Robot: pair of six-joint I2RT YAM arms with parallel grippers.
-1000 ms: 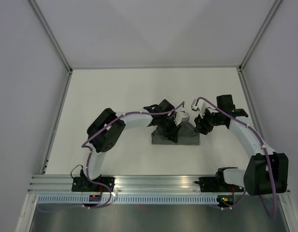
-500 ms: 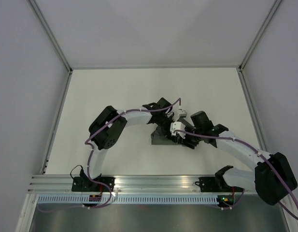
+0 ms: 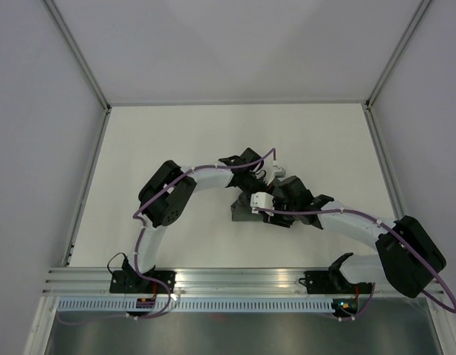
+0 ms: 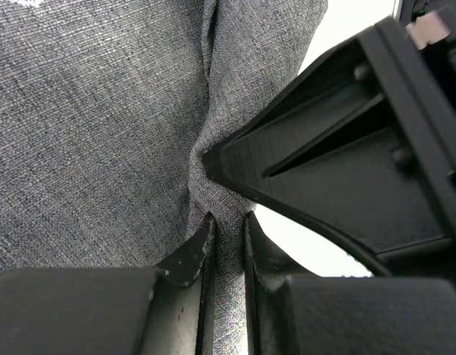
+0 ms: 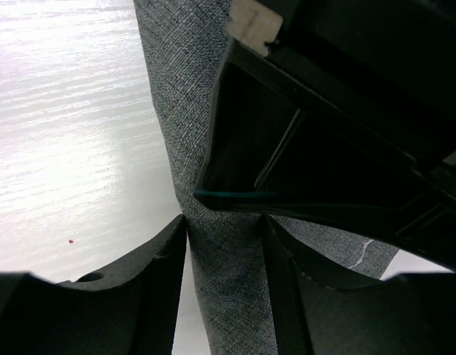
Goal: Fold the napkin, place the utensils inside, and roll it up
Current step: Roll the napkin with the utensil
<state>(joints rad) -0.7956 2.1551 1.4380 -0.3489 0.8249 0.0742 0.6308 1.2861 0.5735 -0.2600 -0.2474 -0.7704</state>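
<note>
Left gripper (image 4: 228, 222) is clamping a raised fold of the dark grey woven fabric napkin (image 4: 102, 133), which is sitting mid-way across the white table (image 3: 176, 140). Right gripper (image 5: 222, 222) is straddling the same cloth, jaws spread, not clamping.

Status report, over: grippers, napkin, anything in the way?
Left gripper shut on napkin fold. Right gripper open, astride the napkin. Utensils not in view. Both grippers crowded close together.

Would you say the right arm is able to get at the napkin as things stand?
Probably yes: the right claw stands open astride a strip of the napkin. The left claw, shut on the napkin nearby, crowds it but seems not to block it.
</note>
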